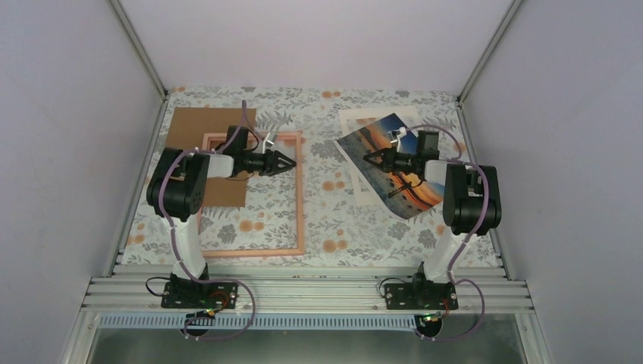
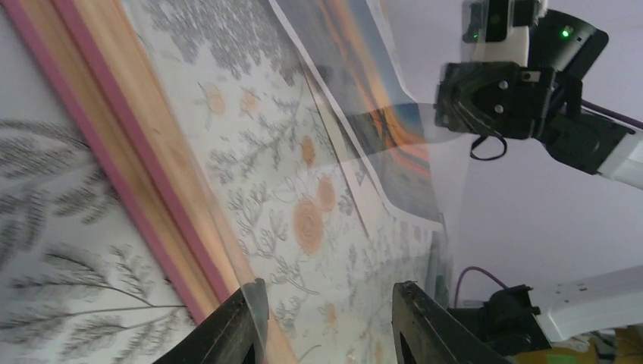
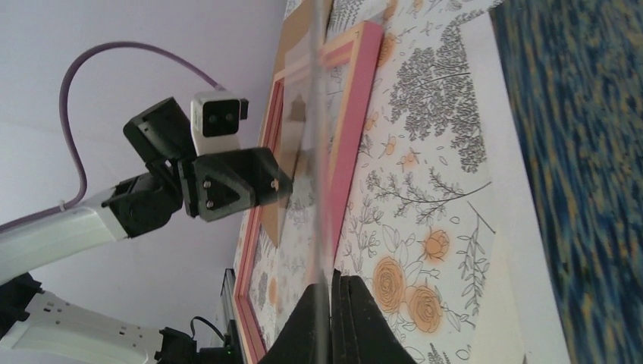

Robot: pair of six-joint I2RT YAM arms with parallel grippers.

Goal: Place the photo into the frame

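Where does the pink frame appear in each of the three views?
Top external: the frame lies flat, left of centre.
Left wrist: it is a diagonal pink strip on the left.
Right wrist: it is at upper centre, running down-left.
Shared landmark: the floral table cover.

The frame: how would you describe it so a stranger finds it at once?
Look at the left half of the floral table. The frame lies flat there, one far corner on a brown cardboard sheet. Only it is a thin pink border, with the table showing through.

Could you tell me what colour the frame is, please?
Pink: the frame shows clearest in the right wrist view.
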